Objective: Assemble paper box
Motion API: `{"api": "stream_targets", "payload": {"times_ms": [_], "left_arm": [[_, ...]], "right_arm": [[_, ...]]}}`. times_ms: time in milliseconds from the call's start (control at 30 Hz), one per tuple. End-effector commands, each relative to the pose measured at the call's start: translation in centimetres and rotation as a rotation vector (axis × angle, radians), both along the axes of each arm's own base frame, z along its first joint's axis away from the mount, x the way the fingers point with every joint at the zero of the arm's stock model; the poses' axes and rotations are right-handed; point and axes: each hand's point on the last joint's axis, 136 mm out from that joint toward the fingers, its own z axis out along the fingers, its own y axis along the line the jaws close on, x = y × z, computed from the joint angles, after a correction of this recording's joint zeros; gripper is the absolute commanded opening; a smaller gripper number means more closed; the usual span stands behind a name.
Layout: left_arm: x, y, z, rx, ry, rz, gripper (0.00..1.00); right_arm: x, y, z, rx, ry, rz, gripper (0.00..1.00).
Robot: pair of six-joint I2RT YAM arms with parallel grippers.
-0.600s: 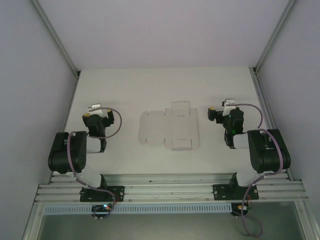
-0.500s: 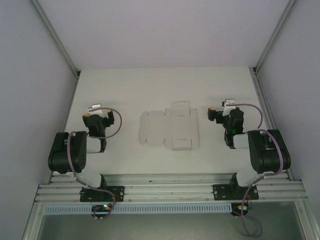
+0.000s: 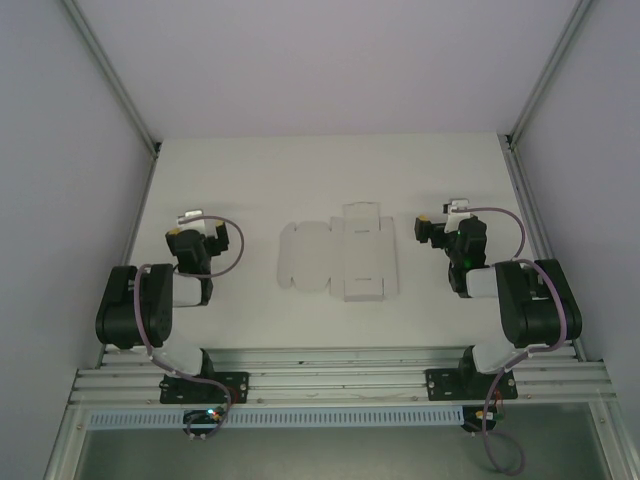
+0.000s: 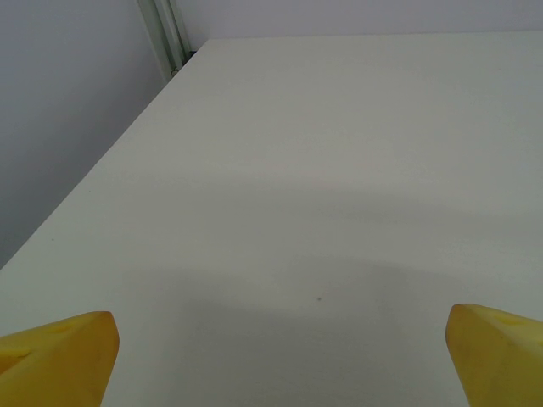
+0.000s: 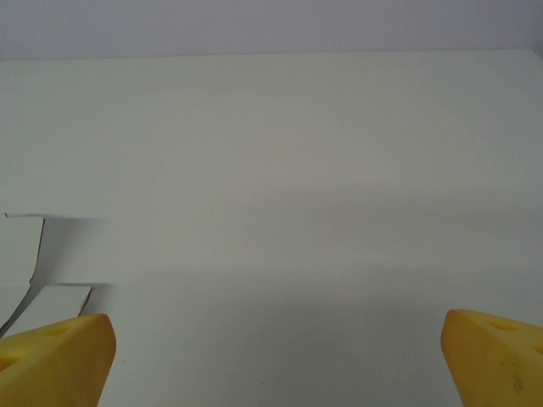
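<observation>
Where the white worktop [image 3: 300, 170] runs back toward 12 o'clock, everything on it sits in the 6 o'clock half; the left arm [image 3: 135, 305] is folded up at about 8 o'clock and the right arm [image 3: 530, 300] at about 4 o'clock; the paper box [image 3: 340, 255] lies flat and unfolded between them, a white die-cut sheet with flaps and creases, touched by neither arm; the left end effector [image 3: 190, 222] hangs at 9 o'clock of the sheet, well apart, and the right end effector [image 3: 452, 218] at 3 o'clock, nearer; both point toward 12 o'clock; in each wrist view the yellow fingertips [image 4: 55, 360] stand spread wide over bare surface; in the right wrist view an edge of the sheet [image 5: 21, 246] shows at 8 o'clock.
</observation>
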Motion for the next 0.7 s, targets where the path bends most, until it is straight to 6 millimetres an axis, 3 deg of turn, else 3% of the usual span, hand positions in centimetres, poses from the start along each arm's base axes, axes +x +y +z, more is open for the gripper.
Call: {"api": "stream_targets", "payload": {"times_ms": [0,467,633,667], "left_arm": [[-0.1,0.1,0.6,0.017,-0.013,-0.011,1.00],[-0.1,0.1,0.7,0.015,-0.014,-0.017,1.00],[-0.7,0.2,4.3,0.014,-0.003,-0.011,1.00],[-1.0,0.3,5.0,0.007,-0.003,-0.001,1.00]], "right_arm": [[-0.3,0.4,0.3,0.017,-0.003,0.011,1.00],[-0.4,0.4,0.5,0.017,-0.011,0.011,0.99],[-0.7,0.4,3.0,0.011,0.008,0.005,1.00],[-0.9,0.4,4.4,0.007,-0.005,0.001,1.00]]}}
